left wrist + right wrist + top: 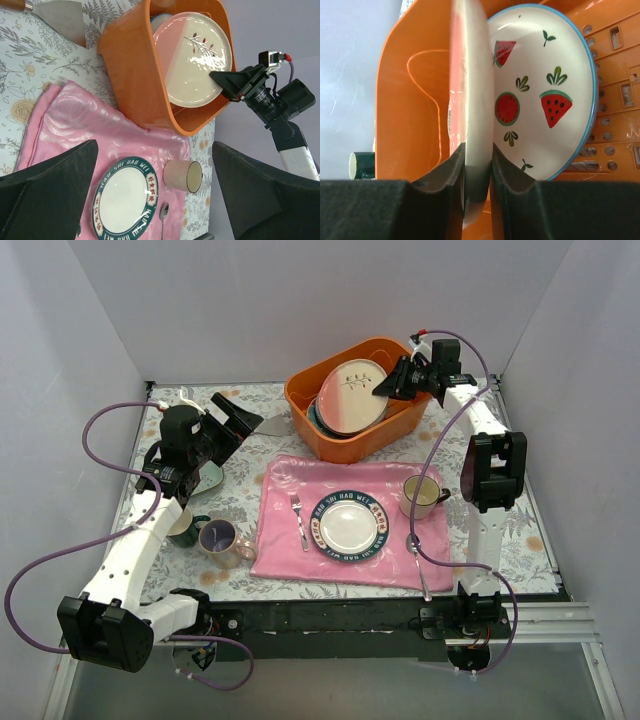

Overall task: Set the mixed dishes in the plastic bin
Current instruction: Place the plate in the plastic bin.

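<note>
The orange plastic bin (310,437) stands at the back centre. My right gripper (393,382) is opening at the rim of the pinkish plate (350,395), which is tilted inside the bin; the wrist view shows both pads (452,175) at that rim (476,110). The white fruit plate (545,95) leans behind it, and a teal plate edge (317,418) shows below. My left gripper (236,415) is open and empty, left of the bin. The dark green mug (185,530), the lavender-lined mug (220,537) and the pale mint plate (211,478) stay at the left.
A pink cloth (290,480) carries the white lettered-rim plate (348,525), a fork (298,520), a spoon (418,562) and the cream mug (422,496). A metal spatula (270,425) lies left of the bin. White walls close in three sides.
</note>
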Available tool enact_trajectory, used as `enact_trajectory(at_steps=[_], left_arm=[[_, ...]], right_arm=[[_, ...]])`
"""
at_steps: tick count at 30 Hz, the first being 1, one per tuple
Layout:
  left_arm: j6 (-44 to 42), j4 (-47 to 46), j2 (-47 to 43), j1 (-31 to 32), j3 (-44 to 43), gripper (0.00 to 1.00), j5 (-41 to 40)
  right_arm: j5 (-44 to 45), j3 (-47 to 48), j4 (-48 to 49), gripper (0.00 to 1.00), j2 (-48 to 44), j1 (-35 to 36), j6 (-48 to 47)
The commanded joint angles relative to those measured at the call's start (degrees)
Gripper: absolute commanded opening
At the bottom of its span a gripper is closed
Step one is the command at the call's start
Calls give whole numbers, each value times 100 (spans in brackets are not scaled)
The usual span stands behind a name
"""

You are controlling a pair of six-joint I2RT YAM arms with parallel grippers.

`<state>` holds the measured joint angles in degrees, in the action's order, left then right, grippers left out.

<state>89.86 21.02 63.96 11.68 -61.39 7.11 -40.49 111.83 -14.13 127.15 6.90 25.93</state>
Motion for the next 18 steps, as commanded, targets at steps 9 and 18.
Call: enact_trajectory(at_steps=[9, 18], left_arm=[[-118, 78, -7, -96, -207, 98, -70], [-127, 78, -7, -122, -190, 98, -70]], right_arm=[[375, 603, -81, 47, 134, 57, -668], [972, 805, -493, 56, 231, 110, -1423]])
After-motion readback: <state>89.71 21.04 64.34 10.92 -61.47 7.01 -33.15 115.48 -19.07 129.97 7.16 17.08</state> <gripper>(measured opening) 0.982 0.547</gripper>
